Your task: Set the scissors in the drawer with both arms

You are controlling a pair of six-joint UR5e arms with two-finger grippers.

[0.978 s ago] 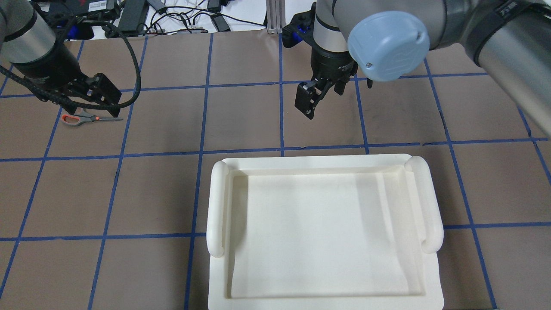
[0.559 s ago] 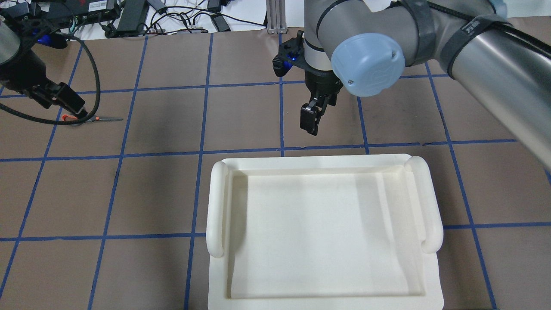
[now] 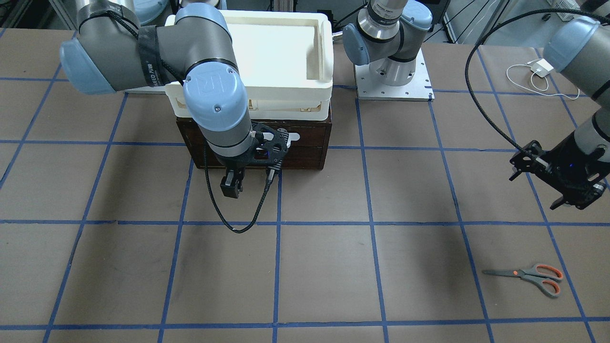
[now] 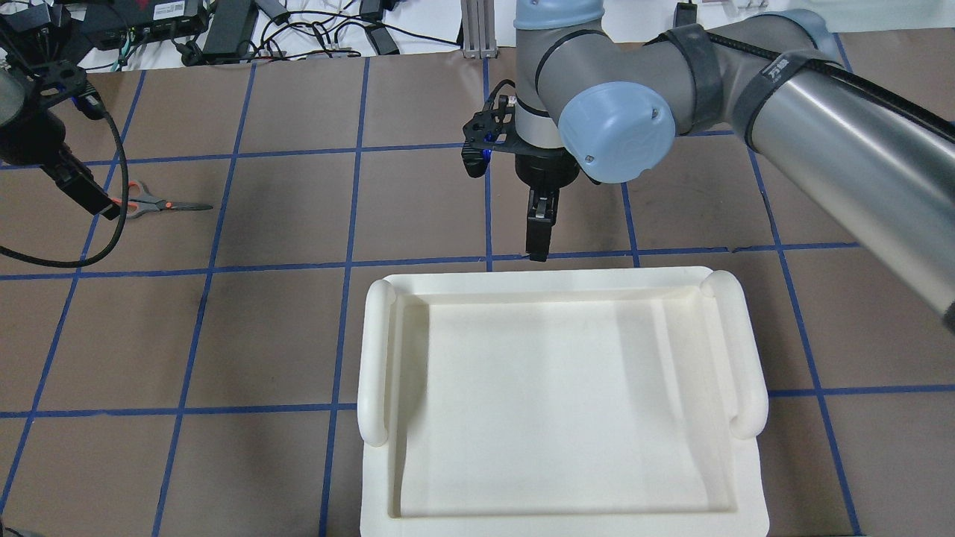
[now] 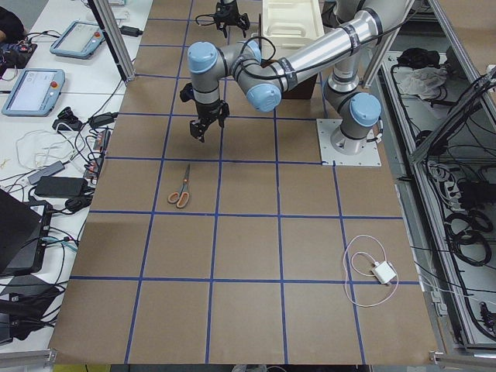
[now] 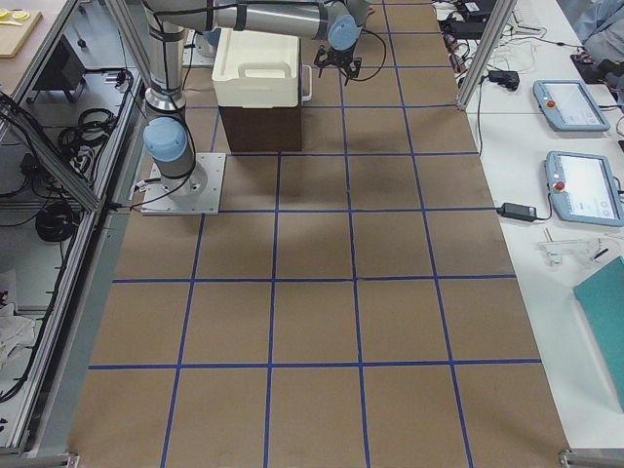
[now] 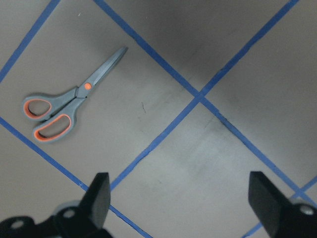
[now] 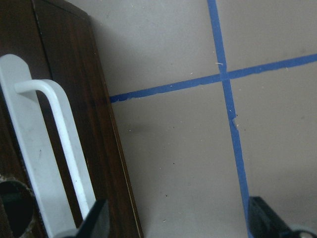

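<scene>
Splitting the job between two arms, by the look of it. Parking the right hand (image 4: 536,242) just in front of the dark-brown drawer (image 3: 310,136), fingers spread and gripping nothing, most likely setting up to take the white bar handle (image 8: 62,144) and pull. Catching that handle at the edge of the right wrist view, beside one fingertip rather than between the two, so not grasping it yet. Showing the drawer shut, tucked under the cream tray (image 3: 325,47). Over on the other side, hanging the left hand (image 7: 181,201) above the surface (image 3: 333,262), fingers spread wide and empty too, presumably lining up a pick. Spotting the scissors (image 7: 69,104) lying flat and closed on the surface, well apart from the drawer, blades pointing toward the middle, handle loops toward the outer edge. Sitting off to one side of the gap between the left fingertips in the wrist view, below them and touching neither, so probably needing a sideways shift and a descent before any pinch.
</scene>
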